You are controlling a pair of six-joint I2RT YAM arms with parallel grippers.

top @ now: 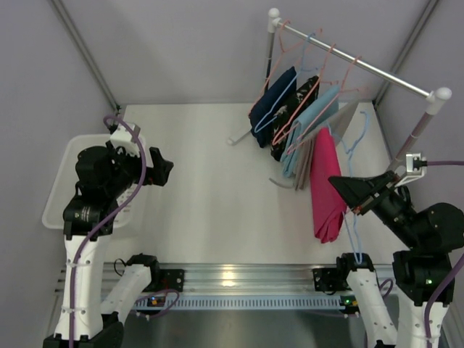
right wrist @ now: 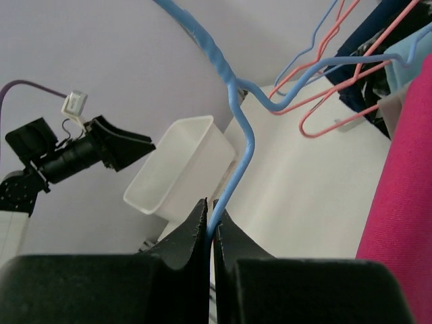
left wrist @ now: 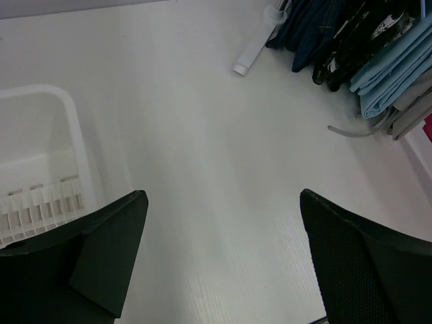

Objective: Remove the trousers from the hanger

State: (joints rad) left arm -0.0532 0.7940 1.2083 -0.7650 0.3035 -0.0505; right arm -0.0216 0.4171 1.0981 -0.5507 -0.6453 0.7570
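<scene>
The right gripper (right wrist: 210, 206) was clamped shut on the wire of the light-blue hanger (right wrist: 251, 138), holding it above the right side of the desk (top: 210, 181), just near of the clothes rail (top: 362, 65). The pink trousers (top: 326, 188) hung draped from it, down to the desk. The left gripper (left wrist: 223, 202) stood wide open, holding nothing, above the desk's left side beside a white bin (top: 58, 188).

Garment (top: 312, 119): five are hanging at 1 o'clock, the pink trousers (top: 326, 188) among them.
Blue wire hanger (right wrist: 237, 145): at least two are showing.
Salmon wire hanger (right wrist: 351, 81): at least two are showing.
Rack (top: 377, 71): one.
Bin (top: 58, 190): one, at 9 o'clock.
Robot arm (top: 101, 181): two.
</scene>
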